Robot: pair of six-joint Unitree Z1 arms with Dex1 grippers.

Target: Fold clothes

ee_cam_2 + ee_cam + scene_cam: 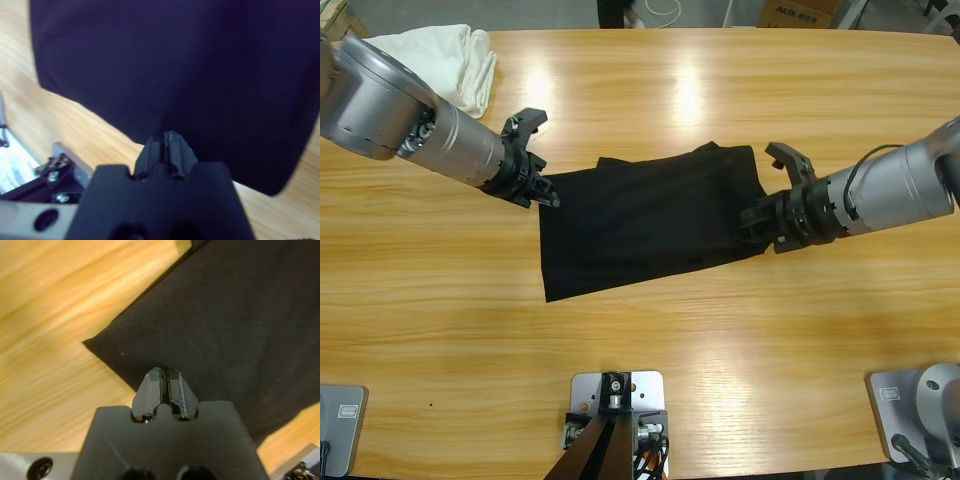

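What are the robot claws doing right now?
Left claw shut on black shirt edge. Right claw shut on opposite edge. Shirt folded on wooden table. White cloth lies apart.

The folded polo shirt [645,220] hides its collar, buttons and lettering.

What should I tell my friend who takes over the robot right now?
Left pincer: shut on the black shirt, at its edge near a corner.
Right pincer: shut on the shirt's opposite edge.
The shirt lies partly folded on the wooden table, between the two arms. A folded white cloth sits at a far corner, untouched.
Done: both edges gripped, shirt already doubled over.
Left: probably one more fold, then let go and smooth it flat.
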